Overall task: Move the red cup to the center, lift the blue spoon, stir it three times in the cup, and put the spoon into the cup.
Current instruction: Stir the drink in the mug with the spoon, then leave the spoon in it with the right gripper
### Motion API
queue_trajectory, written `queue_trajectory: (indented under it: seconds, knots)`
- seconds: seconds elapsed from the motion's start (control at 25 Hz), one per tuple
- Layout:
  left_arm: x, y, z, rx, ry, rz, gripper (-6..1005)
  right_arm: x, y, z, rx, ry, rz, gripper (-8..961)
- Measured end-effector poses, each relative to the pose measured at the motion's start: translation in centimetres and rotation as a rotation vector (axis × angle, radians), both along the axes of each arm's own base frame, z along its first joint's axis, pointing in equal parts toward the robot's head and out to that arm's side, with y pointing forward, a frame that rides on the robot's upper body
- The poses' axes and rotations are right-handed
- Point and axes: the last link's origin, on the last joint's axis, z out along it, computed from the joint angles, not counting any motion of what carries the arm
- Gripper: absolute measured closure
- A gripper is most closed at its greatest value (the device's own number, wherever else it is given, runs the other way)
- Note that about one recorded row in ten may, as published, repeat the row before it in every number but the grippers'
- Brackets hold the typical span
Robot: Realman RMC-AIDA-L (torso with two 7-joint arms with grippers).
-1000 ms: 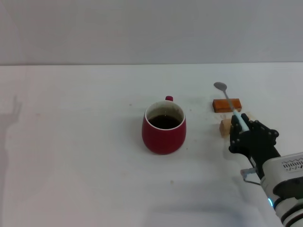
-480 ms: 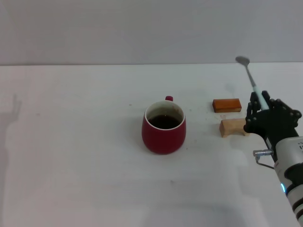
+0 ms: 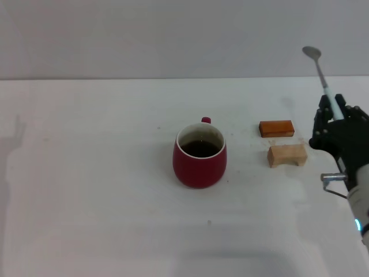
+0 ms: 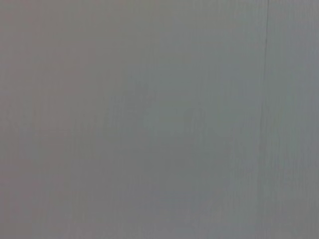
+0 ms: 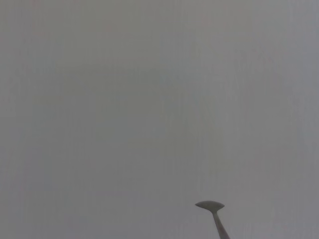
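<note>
The spoon (image 3: 320, 78) is off the desk, clenched by its pale blue handle in the right gripper (image 3: 335, 126) at the right edge of the head view. Its long axis lies nearly level, pointing away from the robot and a little to the left, with the grey bowl at the far end, well beyond the black fingers (image 3: 323, 124). The right wrist view shows only that bowl (image 5: 210, 205) and a bit of neck against a plain grey background.

The cup (image 3: 199, 154) sits near the middle of the white desk (image 3: 86, 190), upright, handle turned away from the robot, dark liquid inside. It lies well to the left of the gripper and lower. Two wooden blocks lie between them: an orange one (image 3: 276, 128) and, nearer the robot, a tan one (image 3: 287, 155).

The coming move turns on this: the bowl points forward, away from the robot, so by my judgement the wrist must tip the spoon over, bowl downward, while the arm carries it leftward above the blocks to the cup's mouth. Stirring has not begun.

The left gripper is nowhere in sight; its wrist view shows only flat grey.
</note>
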Motion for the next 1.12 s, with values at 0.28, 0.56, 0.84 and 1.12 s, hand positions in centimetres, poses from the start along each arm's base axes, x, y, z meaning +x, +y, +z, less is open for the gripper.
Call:
queue_trajectory:
  seconds: [0.28,0.56,0.84,1.12]
  knots:
    - [0.1,0.1,0.0,0.001,0.002,-0.002,138,1.4,-1.4,1.9,0.061,0.127,0.153,780]
    - [0.3,0.3,0.0,0.000,0.002,-0.009,138,2.8,-2.6,4.7,0.025,0.229,0.303,778]
    - [0.5,0.5,-0.1,-0.001,-0.001,-0.014,137,1.3,-1.9,5.9,-0.097,0.200,0.308,776]
    - [0.5,0.5,-0.1,-0.001,-0.001,-0.014,138,-1.6,-1.2,6.0,-0.231,0.075,0.306,774]
